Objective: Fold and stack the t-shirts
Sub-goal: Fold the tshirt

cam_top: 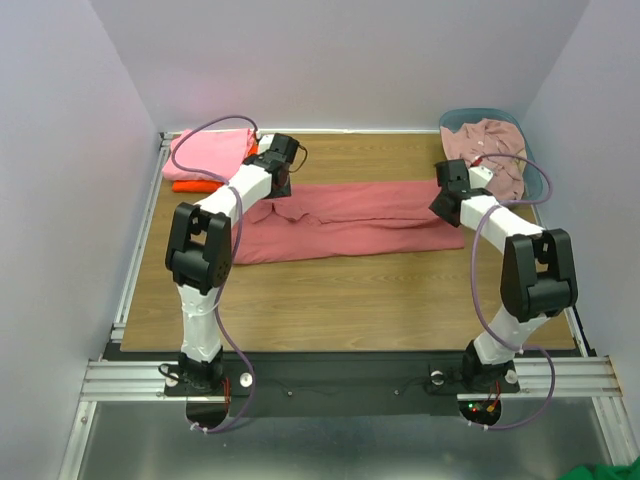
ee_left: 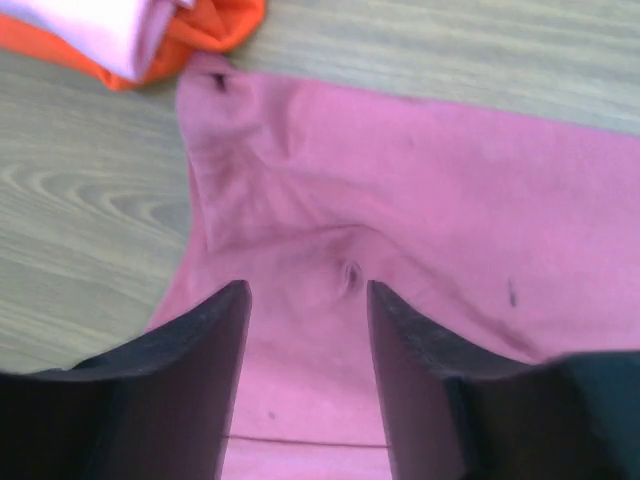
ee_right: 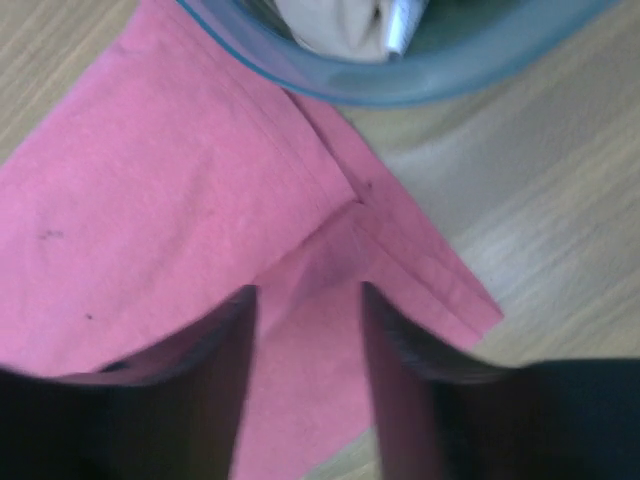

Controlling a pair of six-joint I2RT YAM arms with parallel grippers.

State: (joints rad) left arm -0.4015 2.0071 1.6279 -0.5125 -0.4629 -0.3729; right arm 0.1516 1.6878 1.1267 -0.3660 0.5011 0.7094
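A dusty coral-red t-shirt (cam_top: 350,218) lies folded lengthwise into a long band across the table's middle. My left gripper (cam_top: 274,178) is open just above its left end, the cloth (ee_left: 400,200) showing between the fingers. My right gripper (cam_top: 447,203) is open above the shirt's right end, over its hemmed corner (ee_right: 420,270). A folded bright pink t-shirt (cam_top: 208,152) sits on a folded orange t-shirt (cam_top: 196,186) at the back left; both show in the left wrist view, the pink one (ee_left: 90,25) and the orange one (ee_left: 215,25). A pale dusty-pink t-shirt (cam_top: 490,150) lies crumpled in the basket.
A blue-grey plastic basket (cam_top: 538,178) stands at the back right, its rim (ee_right: 420,85) close beyond the coral shirt's right corner. The wooden table (cam_top: 350,300) ends in metal rails at the left and near sides. White walls enclose the back and sides.
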